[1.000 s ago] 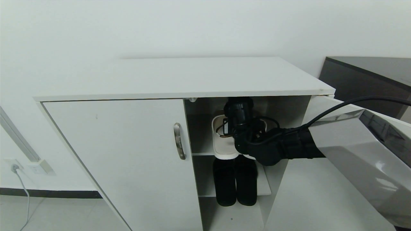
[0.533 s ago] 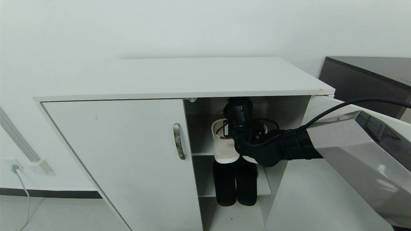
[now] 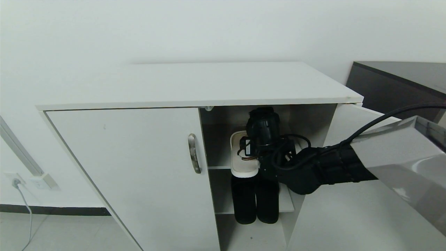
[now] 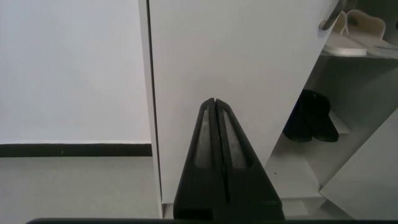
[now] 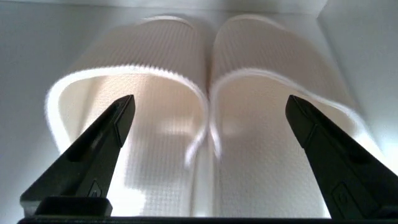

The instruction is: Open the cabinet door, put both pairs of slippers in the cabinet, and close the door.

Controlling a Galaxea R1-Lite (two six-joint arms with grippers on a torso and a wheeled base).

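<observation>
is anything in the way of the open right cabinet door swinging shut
Yes: the right arm reaches through the opening, its gripper open over the white fabric slippers on the upper shelf. The black slippers' heels overhang the lower shelf and might catch the door.

no readable text anywhere

Inside the cabinet (image 3: 195,83), right of its closed door (image 3: 132,167), the upper pair of slippers (image 3: 242,164) lies side by side on the upper shelf (image 3: 217,167). The lower pair of slippers (image 3: 256,200) lies on the lower shelf (image 3: 287,205) (directly beneath). The right hand (image 5: 209,102) sits just before the upper pair, and the left hand (image 4: 214,102) is low before the closed door.
</observation>
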